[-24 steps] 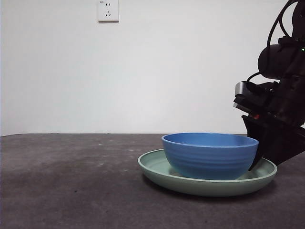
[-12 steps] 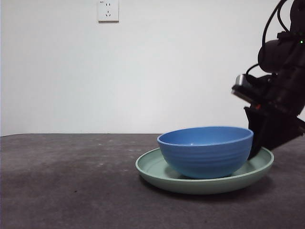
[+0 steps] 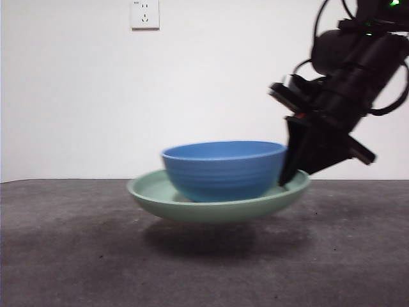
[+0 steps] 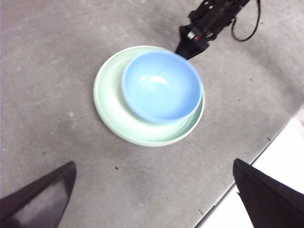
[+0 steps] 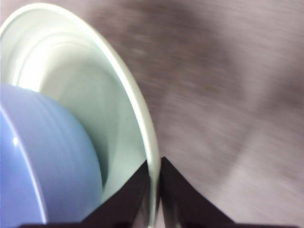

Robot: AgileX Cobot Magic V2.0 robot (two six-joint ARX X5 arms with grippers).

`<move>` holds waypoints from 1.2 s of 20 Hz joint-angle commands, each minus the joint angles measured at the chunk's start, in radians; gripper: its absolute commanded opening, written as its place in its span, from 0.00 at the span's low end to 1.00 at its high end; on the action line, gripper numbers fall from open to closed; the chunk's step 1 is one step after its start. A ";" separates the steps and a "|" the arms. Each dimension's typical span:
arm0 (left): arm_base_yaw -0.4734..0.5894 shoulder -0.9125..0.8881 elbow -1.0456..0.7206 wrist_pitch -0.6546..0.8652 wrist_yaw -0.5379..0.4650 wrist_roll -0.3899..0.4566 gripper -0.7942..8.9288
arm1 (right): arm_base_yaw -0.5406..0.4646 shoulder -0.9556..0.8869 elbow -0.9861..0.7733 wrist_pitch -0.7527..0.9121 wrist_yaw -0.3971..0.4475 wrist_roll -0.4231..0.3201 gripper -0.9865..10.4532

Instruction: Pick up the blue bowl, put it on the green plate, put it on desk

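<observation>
Blue bowl sat loose inside the green plate, which the right gripper pinched by one rim edge above the desk; any tilt could slide the bowl off, while the left gripper waited open.

Light is even and soft — the white wall behind my bench is bright, almost washed out. A diffuse shadow pools under the green plate. My right end effector is slightly smeared — and my right wrist view streaks the bench into blur, with nearby objects out of focus.
</observation>
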 commanded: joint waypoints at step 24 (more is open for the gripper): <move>-0.008 0.005 0.010 -0.020 0.003 0.004 0.63 | 0.163 0.171 0.016 0.164 0.173 0.132 0.36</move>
